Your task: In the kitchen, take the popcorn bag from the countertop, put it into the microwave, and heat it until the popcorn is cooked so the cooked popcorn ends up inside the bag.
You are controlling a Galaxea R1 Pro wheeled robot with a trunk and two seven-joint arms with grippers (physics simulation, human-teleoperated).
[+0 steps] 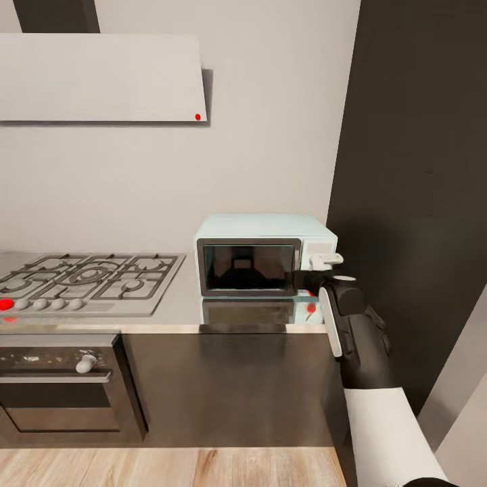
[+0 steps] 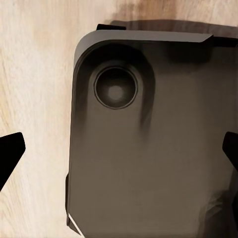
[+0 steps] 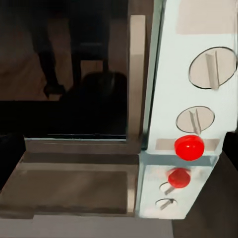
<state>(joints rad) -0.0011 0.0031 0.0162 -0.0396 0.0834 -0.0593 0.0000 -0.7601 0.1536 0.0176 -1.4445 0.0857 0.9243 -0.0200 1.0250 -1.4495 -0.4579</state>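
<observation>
Microwave (image 1: 265, 256), door closed, stands on the steel surface (image 1: 182, 308) right of the hob (image 1: 88, 283); right claw (image 1: 318, 267), opening indiscernible, faces its control panel, presumably for the red button (image 3: 189, 147).

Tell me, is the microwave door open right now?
No. In the head view the microwave has its dark glass door flush with the front of the box, and the right end effector is at its control panel.

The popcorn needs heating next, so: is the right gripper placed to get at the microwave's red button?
Probably yes. The right gripper is up against the microwave at its control panel, and the right wrist view looks straight at the red button below the two knobs, with nothing in between.
</observation>
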